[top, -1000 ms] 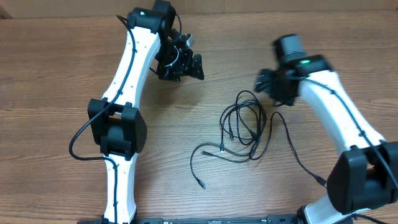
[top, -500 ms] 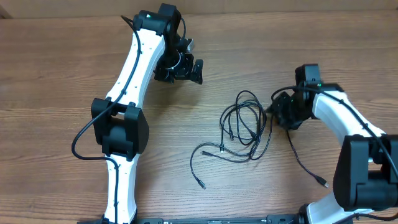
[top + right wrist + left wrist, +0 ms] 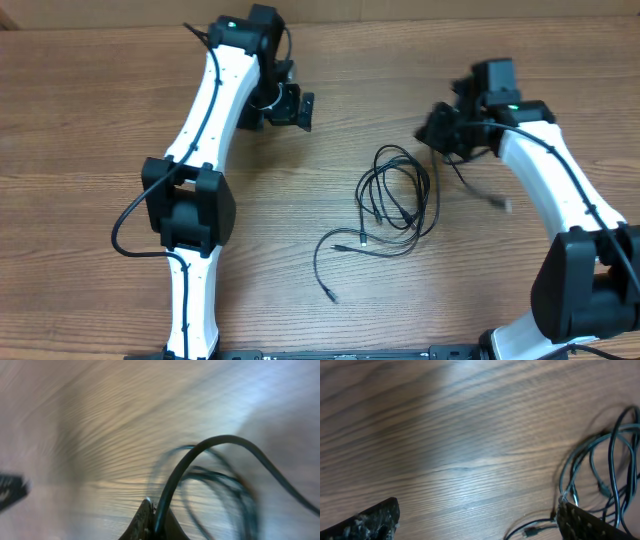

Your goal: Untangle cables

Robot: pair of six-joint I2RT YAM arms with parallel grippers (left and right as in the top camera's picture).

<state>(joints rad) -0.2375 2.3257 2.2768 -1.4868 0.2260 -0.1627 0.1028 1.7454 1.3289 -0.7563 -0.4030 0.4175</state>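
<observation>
The cables (image 3: 395,195) lie as a tangle of thin black loops mid-table, one loose plug end (image 3: 329,296) trailing toward the front. My right gripper (image 3: 440,132) hovers just right of the tangle, shut on one black cable (image 3: 215,442) that arcs up out of its closed jaws (image 3: 156,522). That strand's free end (image 3: 503,204) hangs blurred to the right. My left gripper (image 3: 298,108) sits back left of the tangle, open with nothing between its fingers (image 3: 370,520). In the left wrist view the loops (image 3: 605,470) show at the right edge.
Wooden tabletop (image 3: 90,120) all round. The white left arm (image 3: 205,120) runs along the left side, with a thick black wire (image 3: 125,225) looping beside it. The right arm (image 3: 560,190) curves down the right side.
My right gripper has shut on a cable strand and pulled it up and back, dragging its free end off the front right. My left gripper has opened wider and barely shifted.
</observation>
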